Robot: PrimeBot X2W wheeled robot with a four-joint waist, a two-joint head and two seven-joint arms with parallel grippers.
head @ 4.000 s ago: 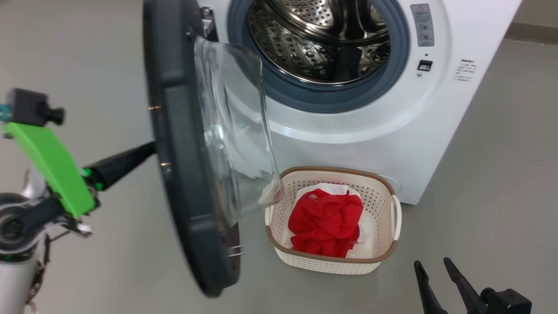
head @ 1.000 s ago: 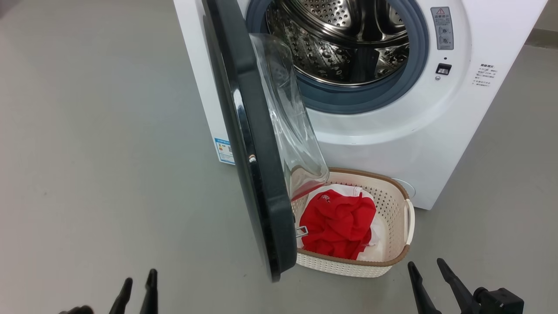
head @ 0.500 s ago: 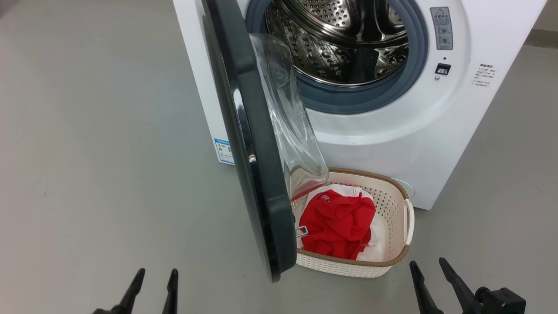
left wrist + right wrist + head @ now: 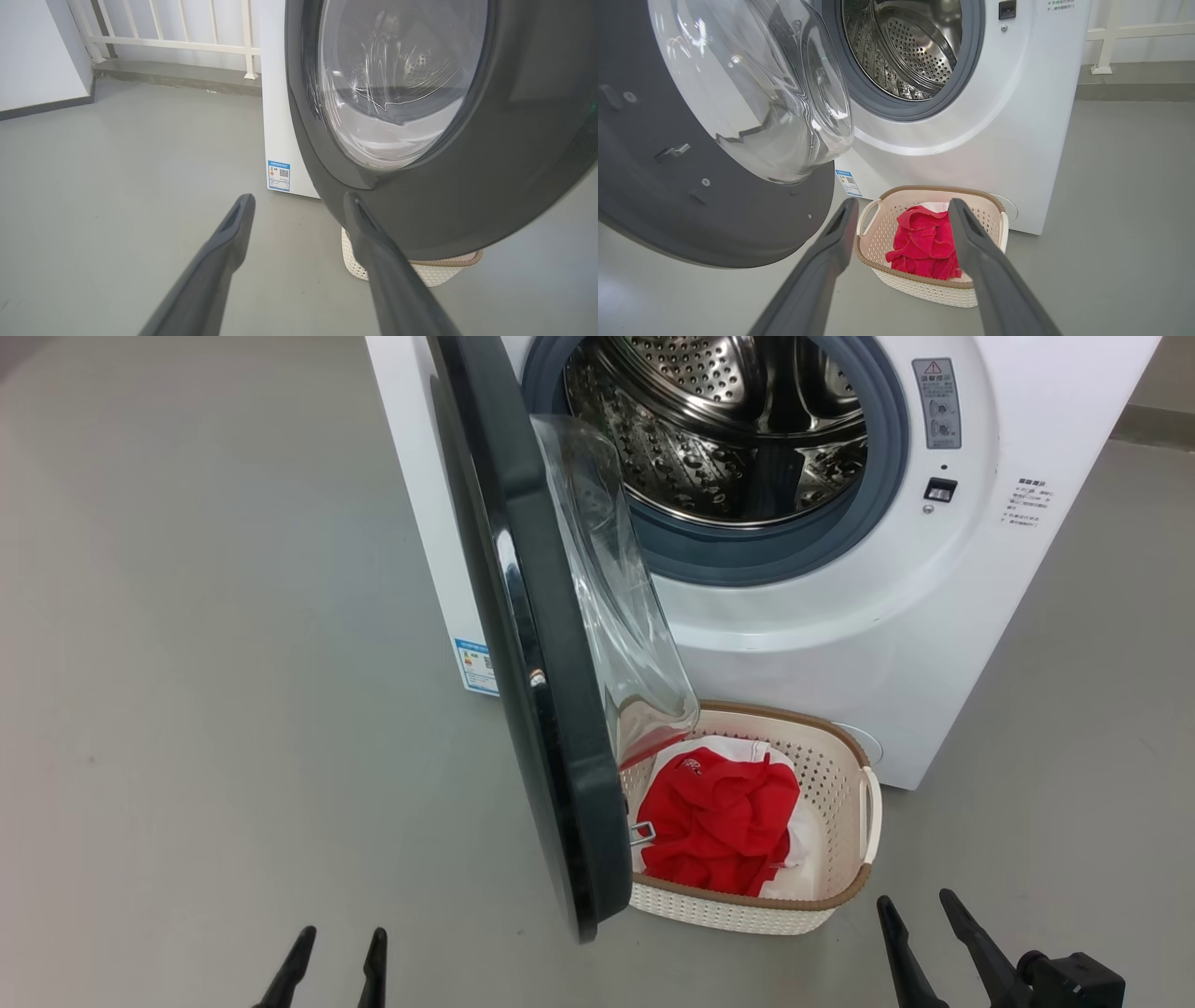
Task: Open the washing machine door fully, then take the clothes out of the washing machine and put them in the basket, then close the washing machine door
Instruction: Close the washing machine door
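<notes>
Beside the basket, the washing machine door juts outward, half open.

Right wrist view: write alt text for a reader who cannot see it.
Red clothes lie in the basket on the floor before the washing machine, whose drum looks empty. The door stands open at the left, and the open right gripper points at the basket, holding nothing.
</notes>
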